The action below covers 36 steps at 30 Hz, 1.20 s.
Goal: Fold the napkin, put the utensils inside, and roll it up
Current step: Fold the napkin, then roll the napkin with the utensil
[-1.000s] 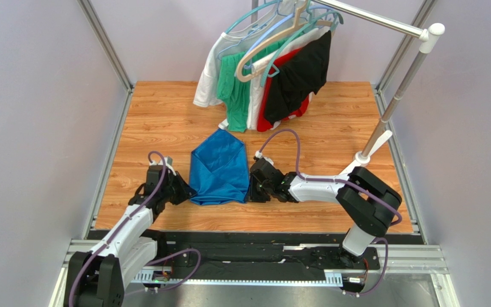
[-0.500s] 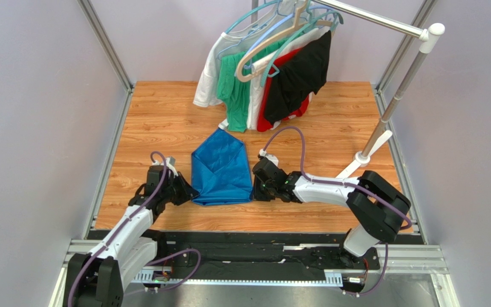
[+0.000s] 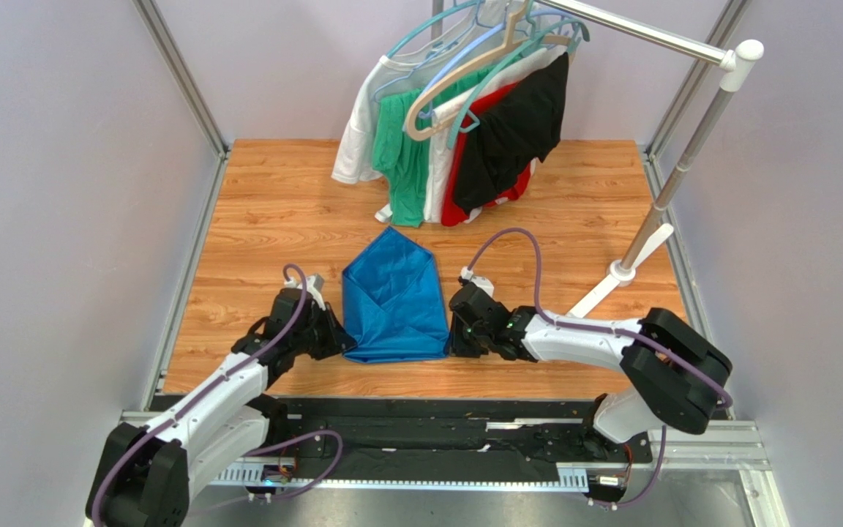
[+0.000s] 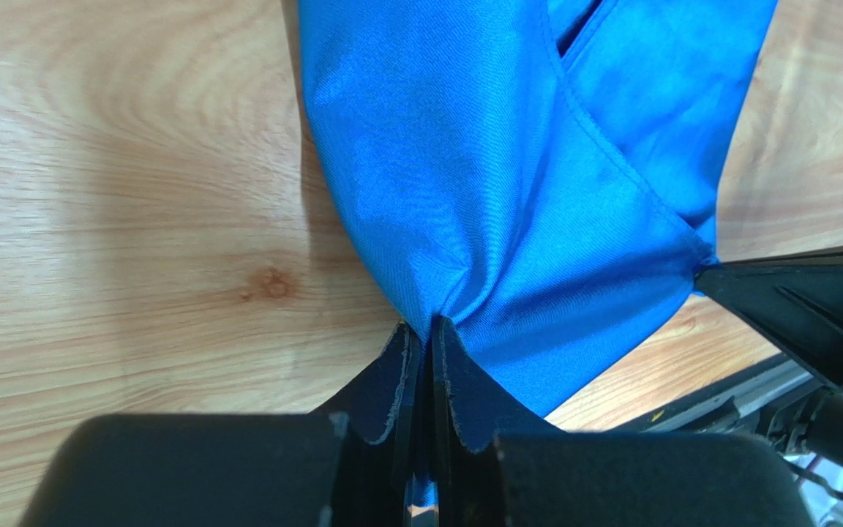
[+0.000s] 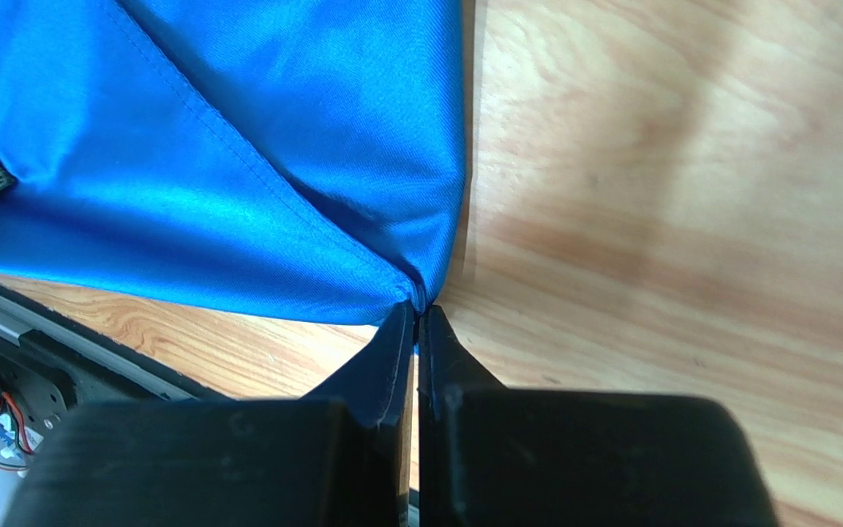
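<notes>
A: Napkin (image 3: 395,299), position?
B: Flat on the bench (image 3: 272,198), near-centre, held between both arms. It is folded to an envelope shape, with one point aimed at the far side and a straight edge along the near side. Diagonal flaps show on top.

A: Left claw (image 3: 337,342)?
B: Low on the bench at the napkin's near-left corner. In the left wrist view the jaws are pressed together with only a sliver between them. Blue cloth is pinched in that sliver, and the fabric puckers and fans out from the bite.

A: Right claw (image 3: 451,338)?
B: Mirror case, at the near-right corner. The jaws are closed down to a thin line with the cloth's corner caught at the tips. In its own view the cloth spreads away to the left, with bare wood to the right.

A: The cloth between them?
B: The near edge runs claw to claw, fairly straight, with creases gathering at each pinch. The rest lies on the wood. In the left wrist view the right claw's dark tip meets the opposite corner.

A: Surroundings?
B: Garments (image 3: 459,121) hang on hangers from a rail (image 3: 635,33) at the far side. In the top view the napkin's point lies near their lowest hems.
</notes>
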{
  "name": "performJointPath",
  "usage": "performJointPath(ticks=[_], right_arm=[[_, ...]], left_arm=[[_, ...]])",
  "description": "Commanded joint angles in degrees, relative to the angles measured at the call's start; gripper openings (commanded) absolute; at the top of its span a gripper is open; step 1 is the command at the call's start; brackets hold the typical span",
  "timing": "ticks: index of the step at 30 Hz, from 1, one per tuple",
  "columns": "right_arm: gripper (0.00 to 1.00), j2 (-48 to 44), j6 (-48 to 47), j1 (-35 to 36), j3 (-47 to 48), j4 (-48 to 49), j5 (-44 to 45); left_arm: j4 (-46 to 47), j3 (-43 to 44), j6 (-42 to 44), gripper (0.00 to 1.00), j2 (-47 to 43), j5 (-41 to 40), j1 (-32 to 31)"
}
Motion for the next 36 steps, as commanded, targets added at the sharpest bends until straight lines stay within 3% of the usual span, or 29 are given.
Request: performJointPath(ticks=[1, 13, 14, 16, 18, 21, 26, 32, 36], right_arm=[[0.00, -4.2, 1.9, 0.0, -3.0, -2.3, 3.0], [0.02, -12.1, 4.5, 0.9, -8.1, -4.7, 4.7], [0.06, -12.3, 4.3, 1.0, -8.1, -4.7, 4.9], [0.31, -12.9, 3.2, 1.3, -7.8, -5.2, 6.0], [0.49, -14.9, 1.4, 1.7, -7.2, -5.7, 8.0], [0.54, -20.0, -4.3, 3.5, -6.5, -5.8, 11.8], [0.57, -24.8, -21.6, 7.4, -3.5, -3.0, 14.9], [0.57, -16.4, -40.5, 14.9, 1.6, 5.9, 18.1], [0.57, -8.8, -47.8, 19.6, 1.5, 16.3, 19.9]], left_arm=[[0.7, 1.7, -0.5, 0.00, 2.0, -3.2, -2.4], [7.1, 2.7, -1.1, 0.00, 9.7, -2.6, -8.6], [6.8, 3.2, -0.9, 0.00, 10.4, -2.5, -8.6], [5.8, 4.1, -0.3, 0.00, 11.0, -2.3, -8.6], [3.8, 5.4, 0.1, 0.00, 11.0, -2.5, -8.6], [1.7, 6.9, 0.0, 0.00, 11.1, -2.3, -8.6], [-0.3, 9.5, 0.6, 0.00, 14.0, -0.5, -8.5], [-0.4, 11.5, 2.7, 0.00, 18.7, 3.5, -7.2], [-1.4, 12.3, 4.0, 0.00, 19.6, 5.9, -5.3]])
